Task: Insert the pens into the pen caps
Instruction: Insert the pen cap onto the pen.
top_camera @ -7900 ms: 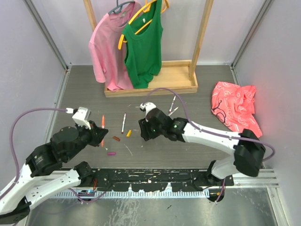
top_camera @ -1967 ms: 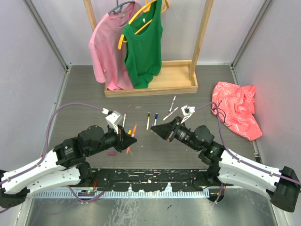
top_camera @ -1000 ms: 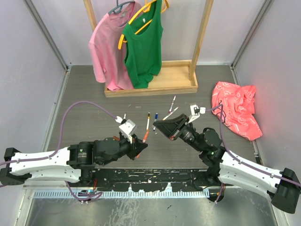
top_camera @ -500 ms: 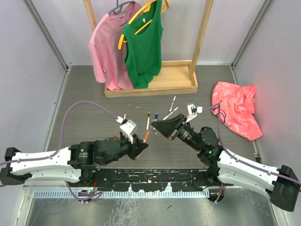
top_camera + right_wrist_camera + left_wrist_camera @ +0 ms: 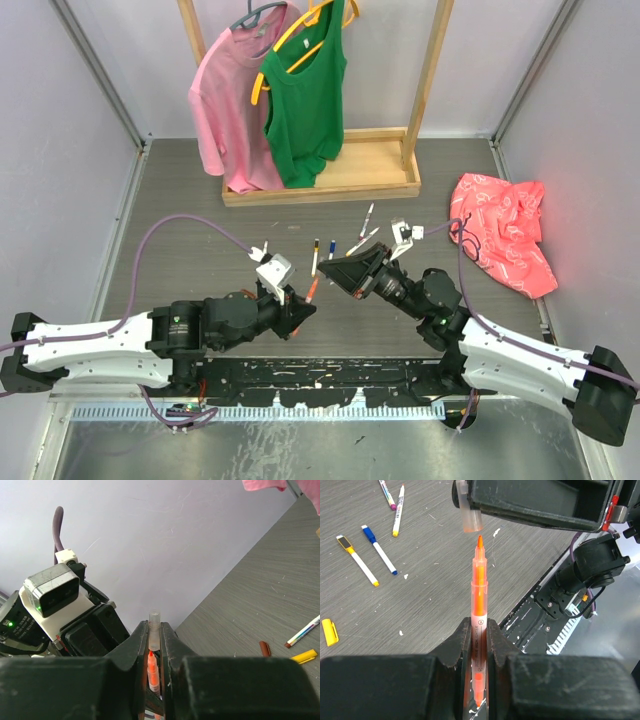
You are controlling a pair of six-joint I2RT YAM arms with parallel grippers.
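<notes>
Pink tee (image 5: 225,110) and green tank top (image 5: 305,110) hanging on a wooden rack (image 5: 330,186), crumpled red cloth (image 5: 505,235) off right.

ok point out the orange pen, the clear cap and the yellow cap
orange pen (image 5: 479,587), left wrist view, mid barrel
clear cap (image 5: 470,519), left wrist view, its side wall
yellow cap (image 5: 329,632), left wrist view, its middle

The uncapped orange pen (image 5: 479,595) points its tip at a translucent cap (image 5: 471,520), just short of its mouth
</notes>
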